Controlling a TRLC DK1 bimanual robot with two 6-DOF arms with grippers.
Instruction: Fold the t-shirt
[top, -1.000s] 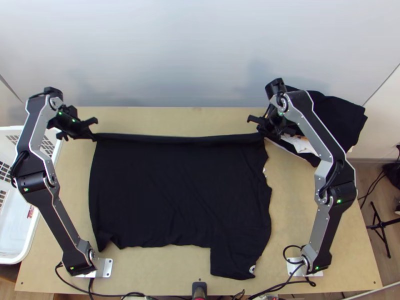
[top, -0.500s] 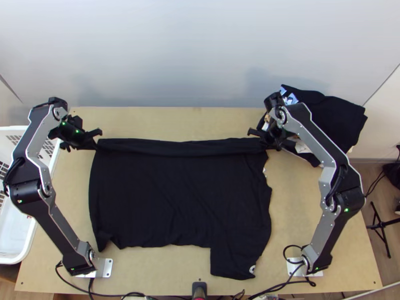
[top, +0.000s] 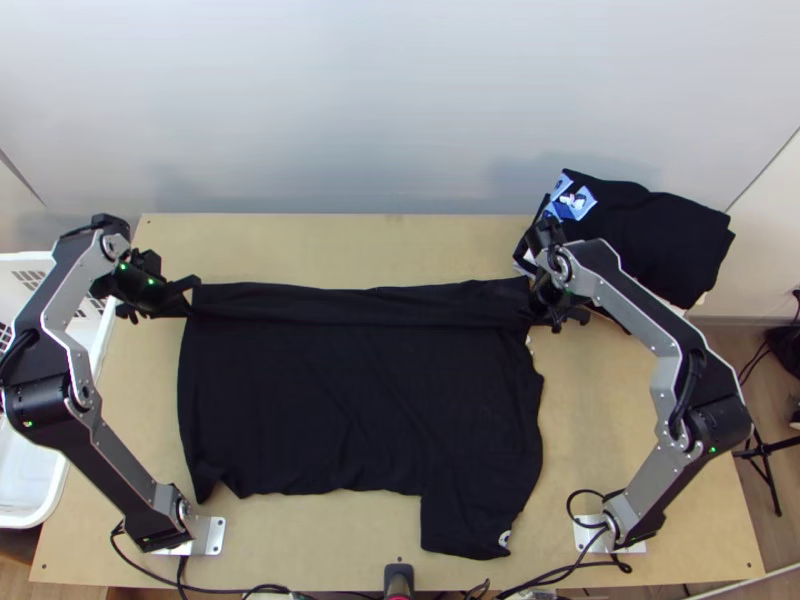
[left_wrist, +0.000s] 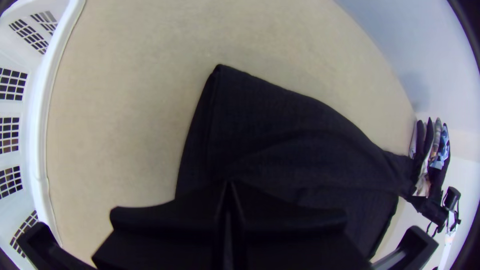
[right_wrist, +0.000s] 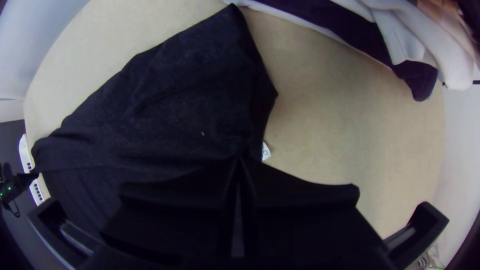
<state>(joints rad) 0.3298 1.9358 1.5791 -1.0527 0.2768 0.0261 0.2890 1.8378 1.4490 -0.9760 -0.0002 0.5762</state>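
Bare table (top: 300, 245) lay beyond the left gripper's fingertips (top: 190, 304), a basket (left_wrist: 40, 125) outward; piled clothes (top: 655, 240) stood beyond the right gripper's fingertips (top: 551, 320).

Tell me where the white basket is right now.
In the top view, the white basket is at the left edge, alongside the table and partly hidden behind the left arm.

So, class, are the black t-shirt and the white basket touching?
Apart: the left wrist view shows bare table between the t-shirt and the basket.

1 high view faces steeply down; 2 close wrist views share the t-shirt (top: 340, 400).
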